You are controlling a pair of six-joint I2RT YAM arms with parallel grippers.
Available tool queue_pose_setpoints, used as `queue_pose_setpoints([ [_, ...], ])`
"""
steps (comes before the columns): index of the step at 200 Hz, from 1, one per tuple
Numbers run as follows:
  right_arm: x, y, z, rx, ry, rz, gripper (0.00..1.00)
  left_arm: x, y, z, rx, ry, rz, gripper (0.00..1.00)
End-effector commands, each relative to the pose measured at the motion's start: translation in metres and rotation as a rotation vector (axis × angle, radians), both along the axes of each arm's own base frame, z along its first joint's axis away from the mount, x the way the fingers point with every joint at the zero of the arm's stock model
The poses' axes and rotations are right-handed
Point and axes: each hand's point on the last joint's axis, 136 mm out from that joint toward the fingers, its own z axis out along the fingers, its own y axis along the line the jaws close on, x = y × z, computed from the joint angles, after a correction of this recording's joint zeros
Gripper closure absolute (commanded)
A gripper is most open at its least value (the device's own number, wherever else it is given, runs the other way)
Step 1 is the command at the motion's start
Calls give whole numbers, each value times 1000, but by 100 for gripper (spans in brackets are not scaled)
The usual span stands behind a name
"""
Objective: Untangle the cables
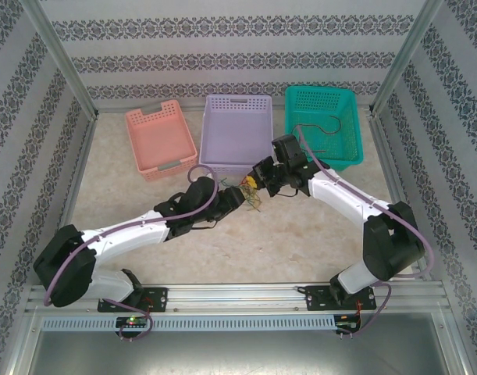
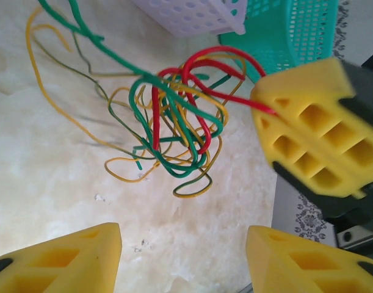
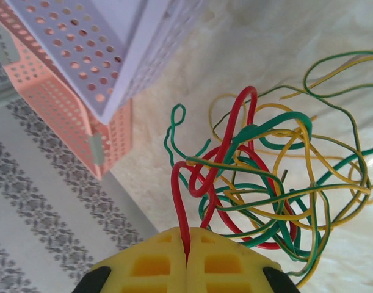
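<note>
Beige marble-look tabletop (image 1: 300,250) w/ 3 perforated plastic baskets along the far edge: salmon-pink basket (image 1: 160,141), lilac basket (image 1: 234,133), teal basket (image 1: 343,109). The teal one has a dark hooked wire (image 1: 324,131) inside.

Just in front of the lilac basket, btwn both arms, sits a tangle of thin red, green & yellow wires (image 1: 250,195). It's dense in the middle, w/ loose loops at the edges.

Right gripper (image 3: 187,259): yellow pads pressed together on one thin red wire (image 3: 181,213); the knot hangs off it.

Left gripper (image 2: 183,259): yellow fingers about half open, nothing btwn them, just short of the knot.

Handling, prob.: v. light, springy, w/ slick insulation, so pinch firmly. Loops will snag if yanked. Best hold for L is a free outer strand, e.g. the green tail (image 2: 116,55); then draw away slowly.
</note>
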Motion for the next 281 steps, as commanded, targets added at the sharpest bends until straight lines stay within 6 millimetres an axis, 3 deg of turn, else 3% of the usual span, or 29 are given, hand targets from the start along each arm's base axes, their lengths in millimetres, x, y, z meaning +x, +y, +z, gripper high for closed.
queue_pose_setpoints([
  [1,-5,2,18,30,64,-72,100,12,-20,27,-30,-189,-63,38],
  [23,-7,3,28,38,73,-81,100,15,-26,31,13,-241,-88,33],
  [49,-8,6,40,60,77,-97,100,18,-26,18,99,-242,-103,24],
  [104,-25,6,61,86,91,-108,100,41,-7,1,308,-272,-13,25],
  [121,-32,6,63,100,100,-120,100,50,1,-5,382,-280,31,30],
  [129,-34,6,65,106,100,-122,100,54,3,-4,390,-290,51,38],
  [150,-35,0,67,99,87,-128,100,61,16,2,425,-304,129,86],
  [164,-33,-13,65,77,71,-140,100,59,33,2,471,-298,173,100],
  [199,-30,-53,61,14,2,-134,100,38,80,-19,609,-213,199,100],
  [248,-24,-87,65,-85,-216,11,100,4,143,-44,692,-55,292,100],
  [281,-16,-106,65,-108,-332,40,100,-7,165,-50,720,-7,310,100],
])
